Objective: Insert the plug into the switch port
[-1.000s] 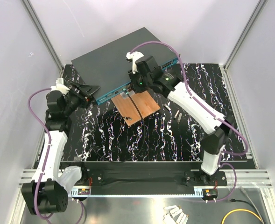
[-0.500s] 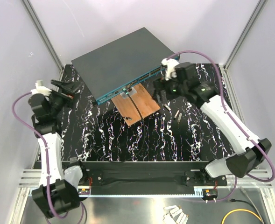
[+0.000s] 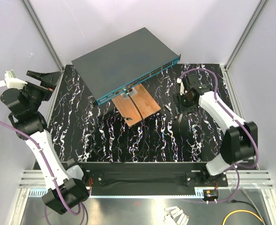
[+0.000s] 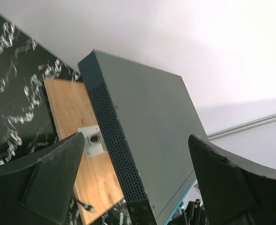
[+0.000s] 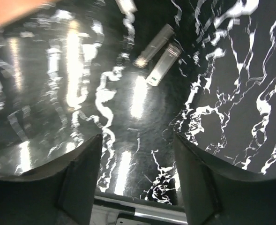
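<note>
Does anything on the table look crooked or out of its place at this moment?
Yes. The switch lies diagonally, not square to the black mat, and its far corner reaches beyond the mat's back edge. Two small metal cylinders lie loose on the mat near the right end effector.

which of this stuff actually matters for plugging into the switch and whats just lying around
For the job: switch, its teal front port row, left claw and right claw, both open and empty.

Lying about: copper-brown board with its thin black cable, small metal cylinders, yellow cable, white bits. Which item is the plug, I cannot tell.
</note>
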`<state>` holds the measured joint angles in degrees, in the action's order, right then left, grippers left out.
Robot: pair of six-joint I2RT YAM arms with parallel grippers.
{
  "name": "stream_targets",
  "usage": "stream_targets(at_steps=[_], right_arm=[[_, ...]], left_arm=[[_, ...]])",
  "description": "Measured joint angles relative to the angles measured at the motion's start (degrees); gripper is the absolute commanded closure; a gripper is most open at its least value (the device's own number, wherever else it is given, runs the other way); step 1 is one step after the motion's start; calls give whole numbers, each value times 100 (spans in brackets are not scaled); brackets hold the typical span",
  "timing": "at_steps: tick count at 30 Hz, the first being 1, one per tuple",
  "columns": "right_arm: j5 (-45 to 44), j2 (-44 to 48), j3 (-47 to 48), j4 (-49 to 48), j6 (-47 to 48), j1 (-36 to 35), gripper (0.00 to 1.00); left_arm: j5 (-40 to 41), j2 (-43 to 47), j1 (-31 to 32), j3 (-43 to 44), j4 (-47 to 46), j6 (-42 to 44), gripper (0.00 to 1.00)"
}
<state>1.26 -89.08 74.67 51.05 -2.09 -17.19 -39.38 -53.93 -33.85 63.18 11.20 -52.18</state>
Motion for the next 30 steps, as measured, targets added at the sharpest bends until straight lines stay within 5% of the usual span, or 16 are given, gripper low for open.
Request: stream_targets(at_steps=[9,30], right_arm=[[-391,-1366,52,-157,-492,162,49],[-363,-2962,1150,-140,-1204,494,61]], left_arm=[[107,345,-4,162,326,533,1],[105,304,-4,155,332,562,1]])
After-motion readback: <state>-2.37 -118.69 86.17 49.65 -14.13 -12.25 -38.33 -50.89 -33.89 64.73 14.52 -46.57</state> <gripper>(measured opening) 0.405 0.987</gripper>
